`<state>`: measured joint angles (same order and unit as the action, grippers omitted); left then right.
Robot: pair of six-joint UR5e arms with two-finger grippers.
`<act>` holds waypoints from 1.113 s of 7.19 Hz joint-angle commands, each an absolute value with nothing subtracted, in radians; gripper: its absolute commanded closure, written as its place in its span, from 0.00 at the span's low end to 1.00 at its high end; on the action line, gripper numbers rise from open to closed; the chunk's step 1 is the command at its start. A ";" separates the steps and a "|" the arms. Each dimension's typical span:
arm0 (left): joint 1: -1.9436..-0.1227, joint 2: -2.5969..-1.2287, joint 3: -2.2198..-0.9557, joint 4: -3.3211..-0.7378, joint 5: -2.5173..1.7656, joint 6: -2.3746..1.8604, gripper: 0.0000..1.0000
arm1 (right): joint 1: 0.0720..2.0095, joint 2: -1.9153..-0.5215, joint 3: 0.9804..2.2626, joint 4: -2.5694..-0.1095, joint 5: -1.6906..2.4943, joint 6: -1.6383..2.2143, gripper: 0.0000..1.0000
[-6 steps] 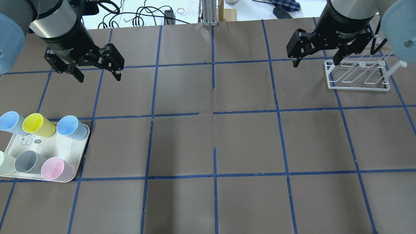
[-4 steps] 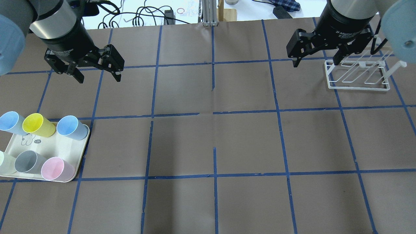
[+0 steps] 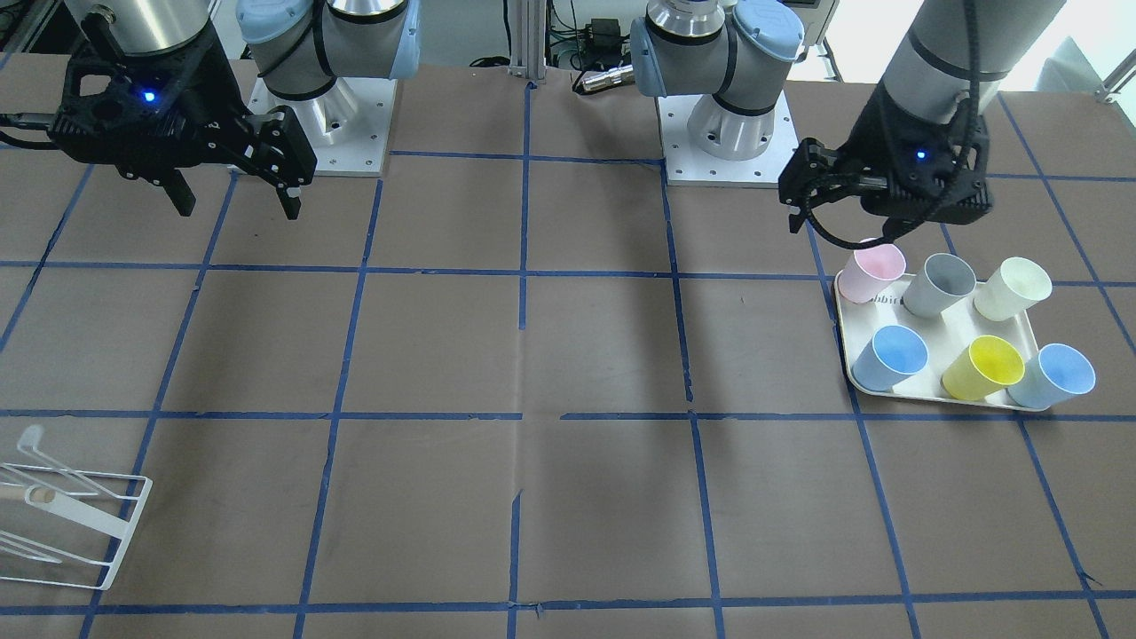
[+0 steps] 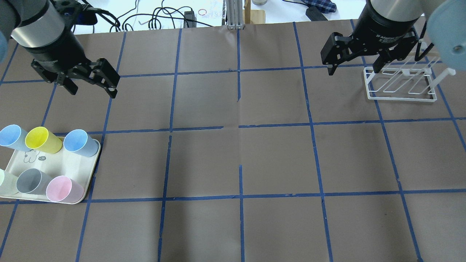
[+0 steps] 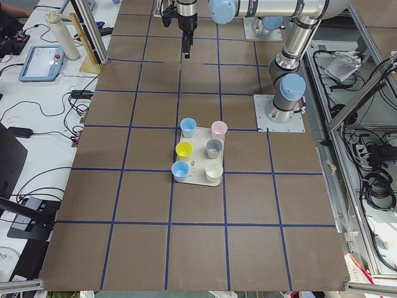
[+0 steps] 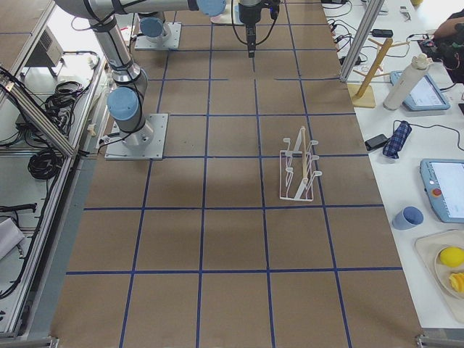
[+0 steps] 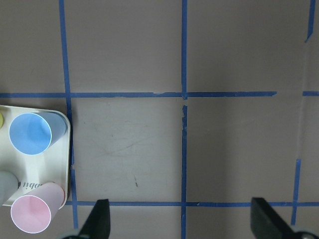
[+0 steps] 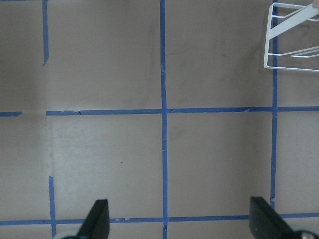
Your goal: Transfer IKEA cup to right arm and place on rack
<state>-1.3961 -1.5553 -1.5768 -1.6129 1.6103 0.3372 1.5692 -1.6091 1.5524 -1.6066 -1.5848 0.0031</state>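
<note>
Pre-grasp: left claw (image 4: 93,92) wide open, empty; next, drop onto IKEA cup (image 4: 78,142) at desk's left edge. Right claw (image 4: 353,71) open, empty.

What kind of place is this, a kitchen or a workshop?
Most likely a robotics research lab. The left arm and right arm are bolted to a table gridded with blue tape, a tray of coloured plastic cups sits at one end, and a control tablet lies off to the side.

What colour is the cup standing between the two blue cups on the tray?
Yellow. The cup shows best in the overhead exterior view.
</note>
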 commanded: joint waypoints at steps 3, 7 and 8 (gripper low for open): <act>-1.102 -1.601 -1.714 -1.474 1.598 0.811 0.00 | 1.569 -1.608 1.552 -1.606 -1.585 0.002 0.00; -1.077 -1.766 -1.888 -1.085 1.606 1.026 0.00 | 1.569 -1.609 1.555 -1.606 -1.585 0.002 0.00; -1.054 -1.776 -1.884 -1.085 1.606 1.046 0.00 | 1.569 -1.609 1.555 -1.606 -1.585 0.002 0.00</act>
